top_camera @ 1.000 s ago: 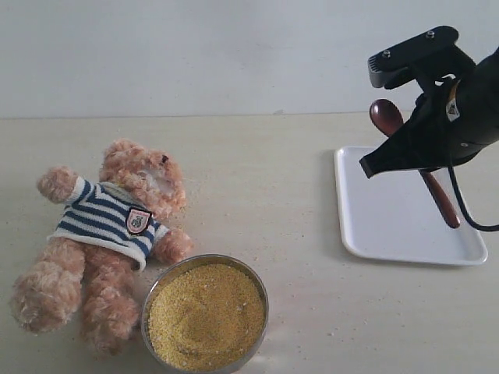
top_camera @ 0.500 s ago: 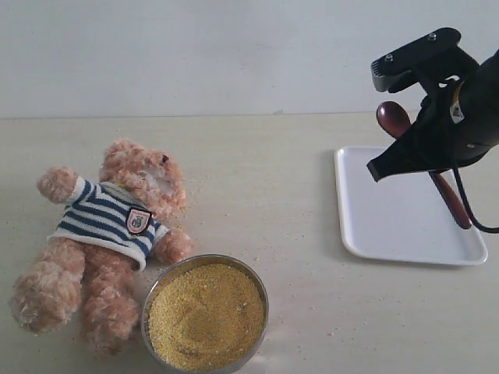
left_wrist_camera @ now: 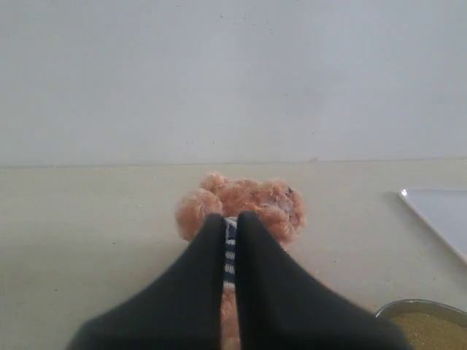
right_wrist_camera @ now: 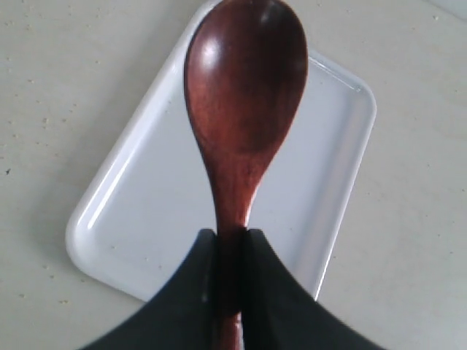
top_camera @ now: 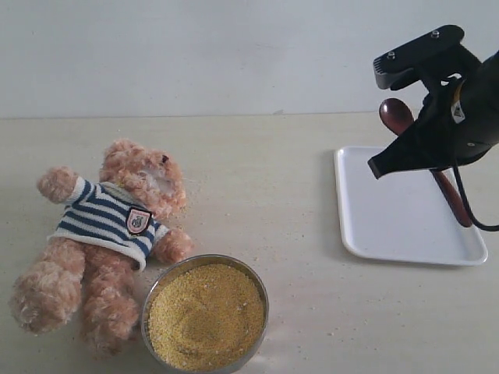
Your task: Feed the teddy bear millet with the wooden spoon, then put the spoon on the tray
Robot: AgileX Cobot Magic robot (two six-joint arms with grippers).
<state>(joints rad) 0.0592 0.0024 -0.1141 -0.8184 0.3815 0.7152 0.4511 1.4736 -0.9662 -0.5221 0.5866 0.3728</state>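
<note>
No writing can be read. The shield badge [top_camera: 138,220] on the fluffy light-brown teddy bear [top_camera: 105,234] and the small white sticker [top_camera: 454,111] on the black right arm [top_camera: 475,117] are too small to make out.

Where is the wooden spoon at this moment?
On the right of the exterior view, the wooden spoon is clamped in the right gripper, over the tray.

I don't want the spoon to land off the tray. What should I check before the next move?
1. Right end effector clamped on the wooden spoon handle: ok.
2. Spoon bowl empty: ok.
3. Spoon positioned over the tray: ok.
4. Tray surface bare where the spoon would land: ok.
5. Handle tip already touching the tray: cannot tell.
6. Left end effector shut, near the teddy bear, apart from the tray: ok.
</note>
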